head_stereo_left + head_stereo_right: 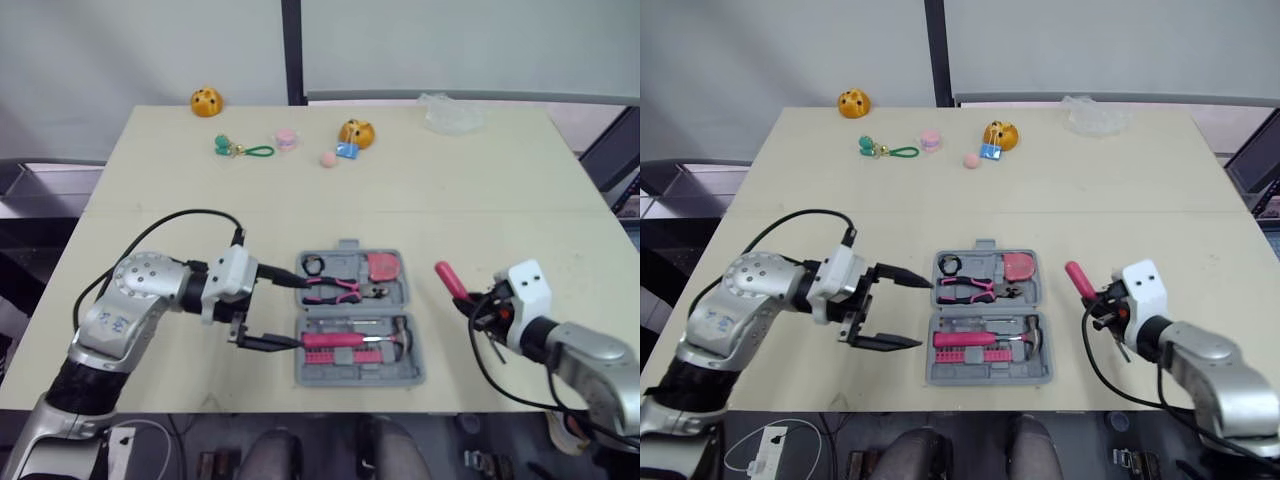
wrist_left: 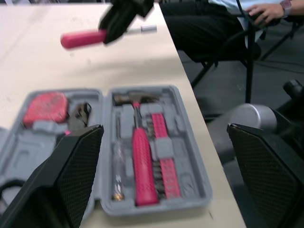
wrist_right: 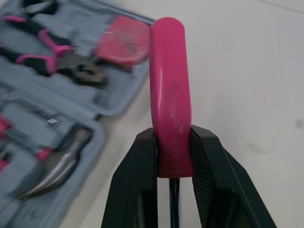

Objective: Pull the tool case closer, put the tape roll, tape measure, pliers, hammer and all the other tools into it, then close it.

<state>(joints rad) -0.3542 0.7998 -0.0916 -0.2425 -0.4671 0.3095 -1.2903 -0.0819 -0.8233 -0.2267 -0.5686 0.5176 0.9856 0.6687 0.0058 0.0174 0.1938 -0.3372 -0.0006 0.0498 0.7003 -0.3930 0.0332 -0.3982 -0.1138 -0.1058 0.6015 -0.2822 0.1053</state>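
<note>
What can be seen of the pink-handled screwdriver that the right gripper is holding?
The screwdriver has a smooth, rounded pink handle, plastic by the look, and a thin silvery metal shaft. The right gripper is shut on the handle near the shaft, both black fingers pressed to it. It appears lifted off the table, right of the open tool case, handle end angled toward the case; nothing else touches it.

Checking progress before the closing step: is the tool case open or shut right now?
Open. The tool case lies flat on the table with both halves spread, the pliers and hammer showing in their slots.
</note>
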